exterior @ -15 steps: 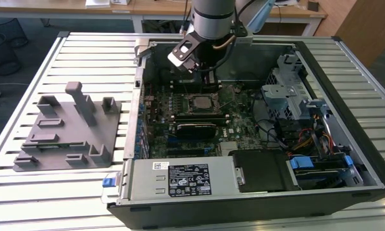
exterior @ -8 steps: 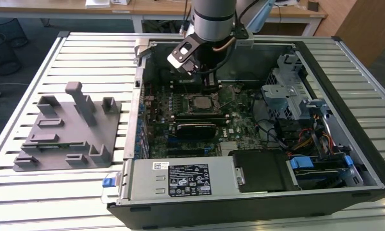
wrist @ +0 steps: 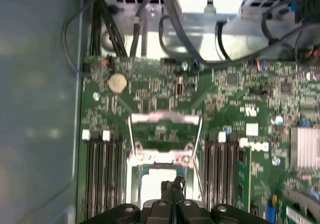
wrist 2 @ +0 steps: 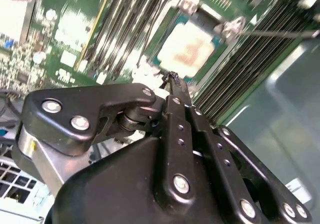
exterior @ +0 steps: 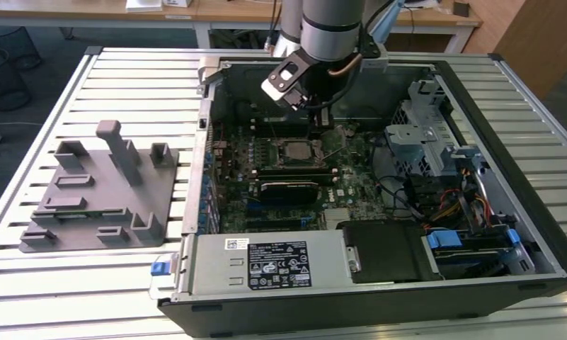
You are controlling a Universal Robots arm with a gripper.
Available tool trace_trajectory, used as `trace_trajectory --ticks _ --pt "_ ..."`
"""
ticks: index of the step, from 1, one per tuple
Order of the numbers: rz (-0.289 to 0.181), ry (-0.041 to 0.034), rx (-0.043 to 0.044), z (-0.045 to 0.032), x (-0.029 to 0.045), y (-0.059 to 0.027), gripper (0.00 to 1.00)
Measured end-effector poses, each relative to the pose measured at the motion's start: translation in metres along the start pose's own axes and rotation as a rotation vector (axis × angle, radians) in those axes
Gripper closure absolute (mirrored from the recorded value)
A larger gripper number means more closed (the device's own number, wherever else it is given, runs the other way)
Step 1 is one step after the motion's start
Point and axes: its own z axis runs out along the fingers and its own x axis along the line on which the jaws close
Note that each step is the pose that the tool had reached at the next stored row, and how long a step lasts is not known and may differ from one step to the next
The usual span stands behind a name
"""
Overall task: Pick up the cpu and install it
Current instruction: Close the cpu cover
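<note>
claw (wrist 2: 172, 79) clenched, tips pinched together with nothing between them, hanging right above the socket. cpu (wrist 2: 192, 49) lies flat in the socket on the motherboard (wrist: 150, 104), load plate (wrist: 165, 117) flipped up. Board sits in the open pc case (exterior: 359, 312) on the slatted counter (exterior: 122, 85); grey fixture (exterior: 104, 191) at the exterior view's left

Slatted tbl (exterior: 122, 85), open PC case (exterior: 359, 316), grey jig (exterior: 94, 205)
</note>
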Motion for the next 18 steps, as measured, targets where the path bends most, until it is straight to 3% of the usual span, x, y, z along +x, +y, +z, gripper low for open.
trace_trajectory --ticks 6,9,18 --pt "0.0 0.0 0.002 -0.012 0.0002 0.0008 0.89" --pt "0.002 0.0005 0.004 -0.013 0.0002 0.004 0.89" --pt "0.002 0.0 0.0081 -0.0126 0.0 0.0297 0.89"
